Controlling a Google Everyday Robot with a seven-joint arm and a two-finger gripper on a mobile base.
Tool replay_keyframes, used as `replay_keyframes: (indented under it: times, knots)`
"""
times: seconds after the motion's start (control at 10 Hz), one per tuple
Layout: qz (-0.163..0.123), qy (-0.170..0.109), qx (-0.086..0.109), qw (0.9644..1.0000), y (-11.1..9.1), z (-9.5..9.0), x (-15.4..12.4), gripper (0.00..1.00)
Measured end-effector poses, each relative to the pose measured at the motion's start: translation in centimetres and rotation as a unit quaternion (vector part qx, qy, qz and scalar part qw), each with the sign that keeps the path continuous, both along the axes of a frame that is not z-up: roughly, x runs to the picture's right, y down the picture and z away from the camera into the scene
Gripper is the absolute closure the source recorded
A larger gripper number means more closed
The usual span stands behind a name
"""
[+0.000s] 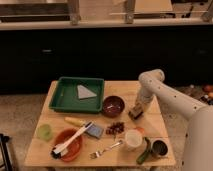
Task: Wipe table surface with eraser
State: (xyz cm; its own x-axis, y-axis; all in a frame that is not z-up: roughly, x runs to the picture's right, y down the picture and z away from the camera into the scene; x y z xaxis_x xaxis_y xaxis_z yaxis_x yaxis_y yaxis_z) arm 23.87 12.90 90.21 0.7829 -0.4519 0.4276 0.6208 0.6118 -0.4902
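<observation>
I have the gripper (pixel 137 111) low over the right side of the table (pixel 150 131), just at 3 o'clock from the bowl (pixel 113 105). The eraser (pixel 134 114) sits right at its tip — a small block, pale on top and dark beneath, apparently down on the wood or very close to it. It looks to be held, but I cannot tell how far the fingers are parted or whether they truly pinch it.

What the next stroke turns on: the block lies directly under the hand, not off to a side, so no reach is needed. Its long axis seems to run roughly 1 to 7 o'clock, though that is hard to judge. Bare wood runs toward 12 and 6 o'clock; the cup (pixel 133 139) at 6 o'clock limits a pull toward me, I reckon.
</observation>
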Motion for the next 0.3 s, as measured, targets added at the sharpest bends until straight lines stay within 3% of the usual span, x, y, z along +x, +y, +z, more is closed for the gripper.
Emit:
replay_keyframes:
  times: [0.3]
  knots:
    - [-0.007,-0.012,-0.008,0.9999,1.5,-1.6,-0.1,0.99]
